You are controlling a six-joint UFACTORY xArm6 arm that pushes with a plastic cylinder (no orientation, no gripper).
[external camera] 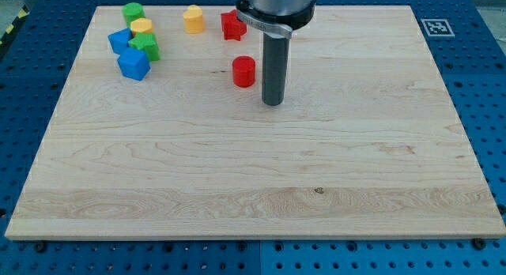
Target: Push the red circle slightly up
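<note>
Camera view: on the table point(237, 180), a cluster of blue cube point(133, 65), green block point(145, 46) and yellow block point(141, 26) lies well left of the red circle point(243, 71). The red circle sits just left of my tip point(272, 102), apart. No claw is fitted, so its state cannot be told.

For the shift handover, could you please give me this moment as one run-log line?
task: push red circle up | my tip: right of it, slightly lower, apart | red star: above circle | state: not yet pushing
</note>
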